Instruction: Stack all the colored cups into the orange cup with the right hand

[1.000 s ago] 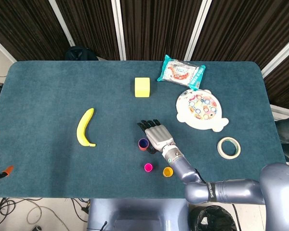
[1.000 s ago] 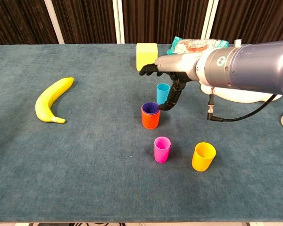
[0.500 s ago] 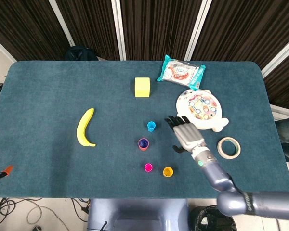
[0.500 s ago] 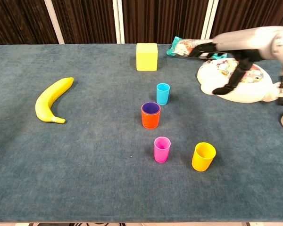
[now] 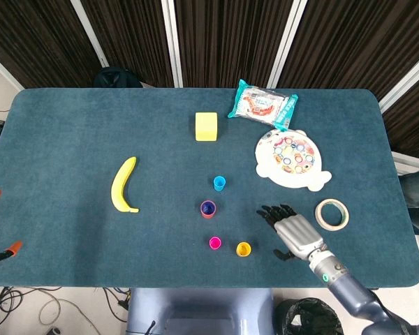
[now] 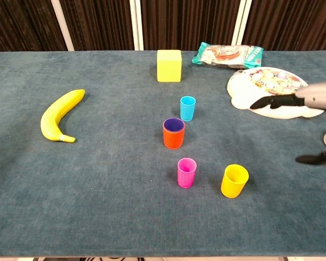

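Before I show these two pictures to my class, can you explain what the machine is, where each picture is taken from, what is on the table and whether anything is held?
It is a two-armed robot with finger hands, steered by a person. One picture looks down from its head, the other forward from its chest. Both hands show, fingers spread and holding nothing. On the blue table stand an orange cup with a purple cup inside it, a blue cup, a pink cup and a yellow cup. Around them lie a banana, a yellow block, a snack packet, a white toy plate and a tape roll.
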### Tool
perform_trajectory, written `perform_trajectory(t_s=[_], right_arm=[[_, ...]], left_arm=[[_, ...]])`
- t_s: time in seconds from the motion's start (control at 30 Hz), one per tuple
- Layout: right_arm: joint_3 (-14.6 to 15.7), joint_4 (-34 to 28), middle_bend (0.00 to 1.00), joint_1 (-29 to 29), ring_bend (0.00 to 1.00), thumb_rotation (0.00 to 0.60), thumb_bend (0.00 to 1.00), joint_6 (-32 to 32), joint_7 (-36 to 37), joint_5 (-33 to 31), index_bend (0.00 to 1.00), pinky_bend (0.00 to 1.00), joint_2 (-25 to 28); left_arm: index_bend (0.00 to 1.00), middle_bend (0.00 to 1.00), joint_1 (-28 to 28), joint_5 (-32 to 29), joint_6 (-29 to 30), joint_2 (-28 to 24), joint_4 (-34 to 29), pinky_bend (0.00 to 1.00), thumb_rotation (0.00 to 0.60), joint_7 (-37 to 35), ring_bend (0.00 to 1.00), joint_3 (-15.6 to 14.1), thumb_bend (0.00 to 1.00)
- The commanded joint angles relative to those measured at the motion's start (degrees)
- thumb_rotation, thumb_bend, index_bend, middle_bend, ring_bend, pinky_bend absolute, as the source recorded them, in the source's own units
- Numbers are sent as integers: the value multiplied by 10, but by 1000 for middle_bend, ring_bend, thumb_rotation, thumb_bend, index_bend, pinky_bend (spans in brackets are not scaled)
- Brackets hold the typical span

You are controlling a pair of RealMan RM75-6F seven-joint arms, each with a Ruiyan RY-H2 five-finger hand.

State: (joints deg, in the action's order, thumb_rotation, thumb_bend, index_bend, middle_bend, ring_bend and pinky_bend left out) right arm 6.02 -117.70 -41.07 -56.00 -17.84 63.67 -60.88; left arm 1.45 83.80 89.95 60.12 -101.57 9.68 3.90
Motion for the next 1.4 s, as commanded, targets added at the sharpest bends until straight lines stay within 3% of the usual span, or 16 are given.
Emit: perform_trajectory(t_s=[0.03,0.37,0.63,0.83,1.4], right_arm=[[15,14,0,23,67,600,387,1,20,38,21,47,-25],[4,55,0,41,67,600,387,-20,-4,61,41,47,-93],[-14,83,0,51,67,600,386,-36,-26,47,150,47,-138],[-18,88,0,54,67,600,386,-33,-39,43,232,47,-156],[-32,102,0,57,67,600,386,-28,-58,35,330,51,-186]], left_arm=[[0,0,0,0,0,-1,0,37,600,-1,0,0,0],[0,0,2,-3,-4,-1,2,37,600,-2,0,0,0],[0,0,2,-3,-5,0,2,37,600,-1,0,0,0],[0,0,2,-2,-5,1,2,38,600,0,0,0,0],[0,0,2,-2,-4,1,3,37,600,0,0,0,0]])
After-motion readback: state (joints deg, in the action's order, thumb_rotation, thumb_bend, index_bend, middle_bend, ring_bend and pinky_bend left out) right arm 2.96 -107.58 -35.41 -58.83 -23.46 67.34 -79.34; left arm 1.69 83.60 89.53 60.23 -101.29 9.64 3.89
